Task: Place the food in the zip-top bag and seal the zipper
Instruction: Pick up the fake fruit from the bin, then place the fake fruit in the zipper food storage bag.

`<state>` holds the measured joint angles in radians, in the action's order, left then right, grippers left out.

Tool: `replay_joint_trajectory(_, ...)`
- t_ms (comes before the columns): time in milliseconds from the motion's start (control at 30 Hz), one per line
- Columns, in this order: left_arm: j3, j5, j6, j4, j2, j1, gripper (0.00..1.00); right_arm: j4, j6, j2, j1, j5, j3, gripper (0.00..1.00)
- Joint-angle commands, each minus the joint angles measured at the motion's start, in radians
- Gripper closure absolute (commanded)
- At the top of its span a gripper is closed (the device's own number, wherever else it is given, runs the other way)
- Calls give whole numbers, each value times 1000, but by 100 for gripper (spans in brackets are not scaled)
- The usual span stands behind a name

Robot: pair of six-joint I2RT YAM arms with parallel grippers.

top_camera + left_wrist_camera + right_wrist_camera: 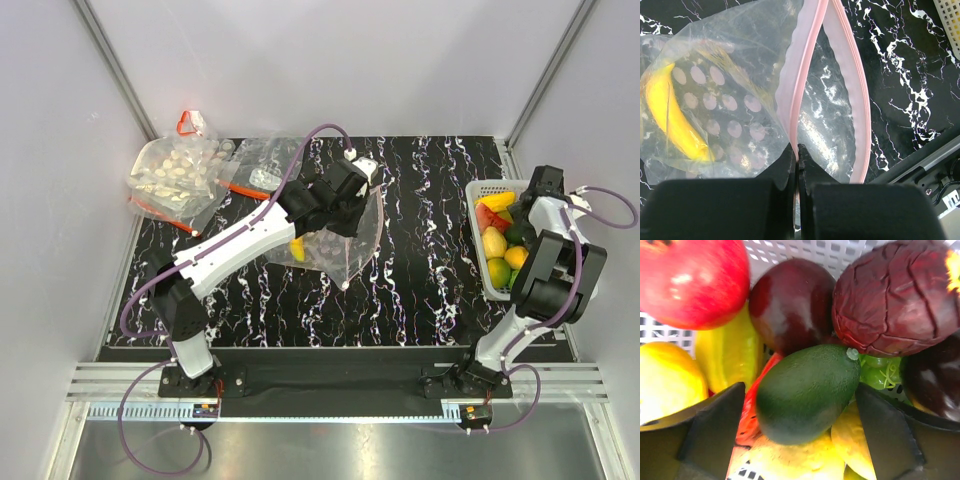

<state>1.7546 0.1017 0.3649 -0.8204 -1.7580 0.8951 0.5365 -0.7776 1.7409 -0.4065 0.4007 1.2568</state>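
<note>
The zip-top bag lies mid-table, clear with white dots, with a yellow banana inside. My left gripper is shut on the near lip of the zipper; the far lip bows away, so the mouth gapes. The rest of the food fills the white basket at the right. My right gripper is down in that basket and open. Its fingers stand on either side of a green avocado. Around the avocado lie a red apple, a purple cabbage and yellow pieces.
A filled clear bag and a smaller clear bag lie at the back left, with a red clip behind them. The basket stands against the table's right edge. White walls close in the table on three sides.
</note>
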Motion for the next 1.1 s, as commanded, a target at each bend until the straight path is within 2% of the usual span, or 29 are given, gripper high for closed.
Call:
replay_joint_trajectory(0,42,7,-18,18,6,2,100,-23,-43,-12,-2,24,30,11)
replay_joint_trajectory(133,43,9,-21,18,11,2,100,-113,-8,-131,-2,10,-57,37)
replay_joint_trajectory(233,52,23,-27,6,9,2,100,-148,37,-240,-2,-29,-117,48)
replay_joint_trajectory(400,56,52,-32,-10,12,4,100,-185,176,-426,-2,-144,-175,52)
replay_joint_trajectory(500,57,53,-34,-8,11,7,100,-208,251,-524,0,-322,-210,55)
replay_joint_trajectory(533,60,52,-34,-6,9,7,100,-214,261,-547,0,-462,-235,55)
replay_joint_trajectory(567,68,49,-34,-8,5,7,100,-233,279,-569,5,-535,-252,58)
replay_joint_trajectory(633,77,49,-34,-11,-1,7,100,-247,284,-624,35,-646,-283,59)
replay_joint_trajectory(767,132,64,-38,-46,-32,7,100,-227,324,-699,205,-669,-301,60)
replay_joint_trajectory(800,143,69,-38,-54,-49,8,100,-237,322,-734,300,-666,-309,61)
replay_joint_trajectory(900,181,95,-40,-83,-76,13,100,-289,307,-806,470,-666,-349,61)
replay_joint_trajectory(1067,221,109,-31,-114,-107,13,100,-352,307,-856,652,-620,-382,62)
